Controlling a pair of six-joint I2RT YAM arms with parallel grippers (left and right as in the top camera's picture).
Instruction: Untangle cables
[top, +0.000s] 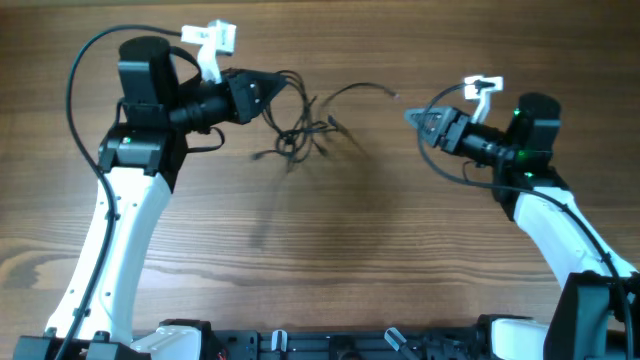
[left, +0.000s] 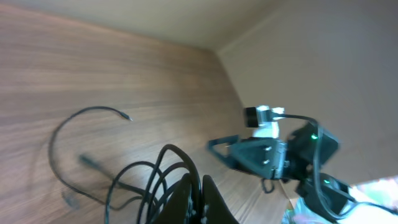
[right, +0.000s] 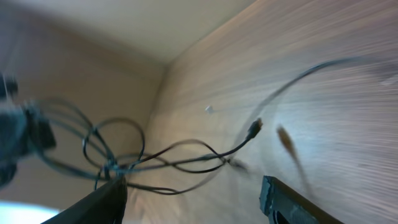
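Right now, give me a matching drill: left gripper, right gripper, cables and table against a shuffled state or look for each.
Column 1:
1. left gripper
2. right gripper
3. cables
4. table

Column 2:
A. open, nothing between the fingers
B. black, tangled in a bunch between the two arms
C. brown wood grain
D. shut on cable strands

Pairs: 1-D, 2-A, 3-B, 4-C

The left arm (top: 115, 225) and right arm (top: 548, 218) have white links and black joints. Black wires (top: 80, 70) loop alongside each; small green lights (top: 517, 113) glow.
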